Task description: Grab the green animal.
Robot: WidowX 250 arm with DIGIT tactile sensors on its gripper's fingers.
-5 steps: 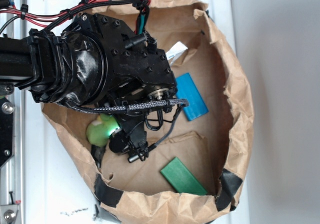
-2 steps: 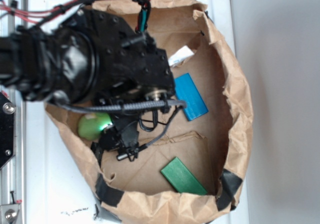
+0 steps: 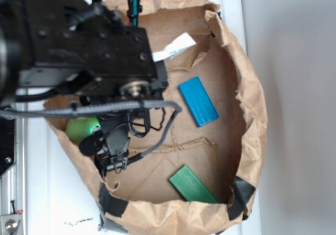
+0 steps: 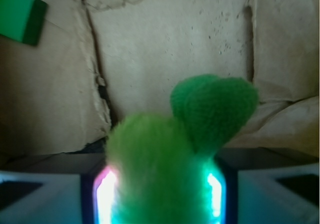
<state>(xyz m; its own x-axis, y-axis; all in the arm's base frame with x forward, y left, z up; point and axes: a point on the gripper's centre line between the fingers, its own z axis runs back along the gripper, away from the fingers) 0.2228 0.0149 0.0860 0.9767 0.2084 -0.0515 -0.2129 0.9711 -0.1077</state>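
At the left of the exterior view, the green animal (image 3: 81,129) sits against the black gripper (image 3: 107,143), near the left wall of the brown paper bag (image 3: 247,114), mostly hidden under the arm. The wrist view shows its fuzzy yellow-green body (image 4: 152,174) low in the centre, pressed between the lit finger pads (image 4: 106,196), with the darker green head (image 4: 215,106) poking up to the right: the jaws are clamped on the toy. It looks light, soft and squashy, so it should compress rather than slip; the rounded body seems the better place to hold than the floppy head. Further right lie a blue block (image 3: 198,101) in mid-bag and a dark green block (image 3: 191,185) toward the lower edge, both well apart from the toy.
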